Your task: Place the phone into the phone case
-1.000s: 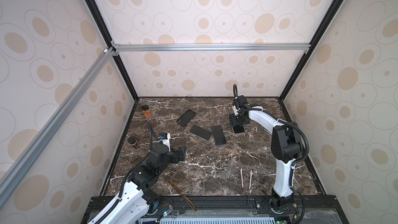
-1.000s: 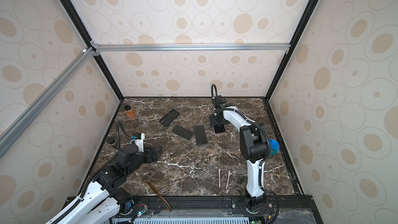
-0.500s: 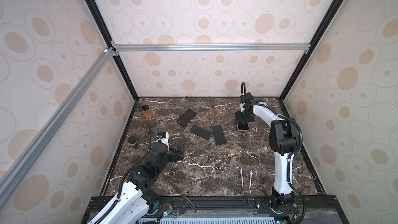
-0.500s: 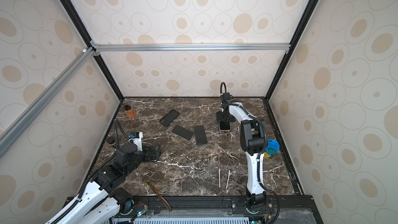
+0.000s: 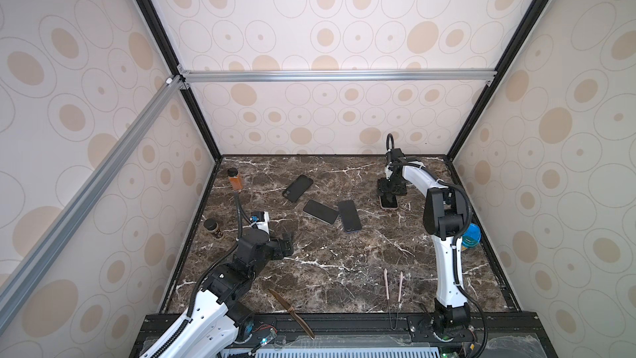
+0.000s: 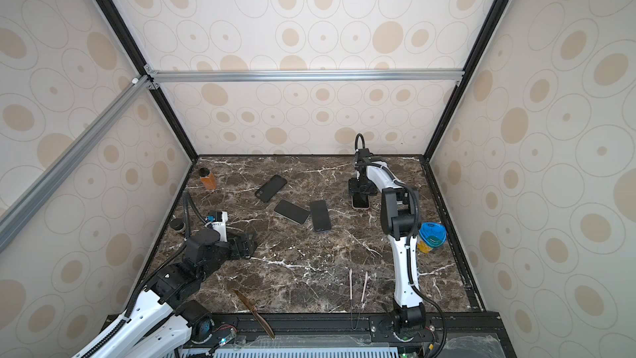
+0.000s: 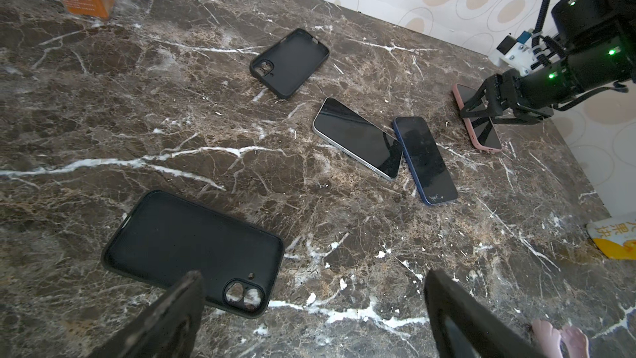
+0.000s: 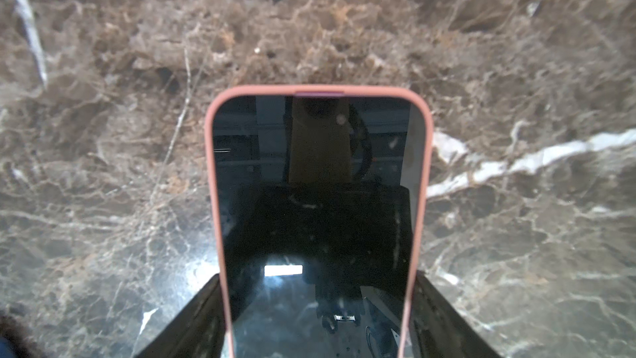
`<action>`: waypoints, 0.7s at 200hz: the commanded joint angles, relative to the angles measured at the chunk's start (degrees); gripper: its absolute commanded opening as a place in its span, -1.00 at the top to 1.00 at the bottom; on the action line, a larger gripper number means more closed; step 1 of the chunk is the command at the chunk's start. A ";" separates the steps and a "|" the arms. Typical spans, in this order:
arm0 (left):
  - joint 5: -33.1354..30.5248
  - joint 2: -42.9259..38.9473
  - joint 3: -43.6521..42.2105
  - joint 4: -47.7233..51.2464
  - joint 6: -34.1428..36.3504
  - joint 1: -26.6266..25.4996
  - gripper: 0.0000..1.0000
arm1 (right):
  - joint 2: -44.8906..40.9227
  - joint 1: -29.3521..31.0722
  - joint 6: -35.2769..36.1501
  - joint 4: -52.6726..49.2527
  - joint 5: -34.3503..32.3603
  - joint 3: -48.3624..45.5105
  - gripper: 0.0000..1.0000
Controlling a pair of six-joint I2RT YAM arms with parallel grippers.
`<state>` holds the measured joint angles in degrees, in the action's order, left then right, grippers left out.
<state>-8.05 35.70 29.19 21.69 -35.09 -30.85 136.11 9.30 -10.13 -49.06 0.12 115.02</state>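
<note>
My right gripper [image 5: 389, 197] [image 8: 317, 278] is shut across the sides of a dark-screened phone in a pink phone case [image 5: 389, 202] [image 8: 316, 184], low over the back right of the marble table; the left wrist view shows this phone [image 7: 480, 129] as well. Two bare phones lie mid-table, touching: a silver-edged one [image 5: 320, 211] [image 7: 358, 137] and a blue one [image 5: 349, 215] [image 7: 425, 160]. An empty black case [image 5: 297, 188] [image 7: 289, 61] lies behind them. A second black case [image 7: 192, 249] lies just before my open left gripper [image 5: 288, 240] [image 7: 313, 280].
An orange bottle [image 5: 235, 180] and a dark jar [image 5: 213, 229] stand along the left wall. A blue-lidded container [image 6: 432, 235] sits by the right wall. Pink tongs [image 5: 392, 284] and a wooden knife [image 5: 290, 313] lie near the front edge.
My right gripper has carried the pink-cased phone a little to the right, and its arm has swung that way. The left arm has barely moved.
</note>
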 commanded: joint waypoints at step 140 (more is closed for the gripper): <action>-0.47 1.30 1.48 1.34 -0.32 0.36 -1.00 | -1.32 -0.06 0.63 -3.27 1.31 1.02 -0.82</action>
<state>-7.99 36.73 29.19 21.96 -35.09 -30.85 136.70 9.30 -9.87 -50.98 1.37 116.14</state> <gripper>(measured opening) 0.999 0.889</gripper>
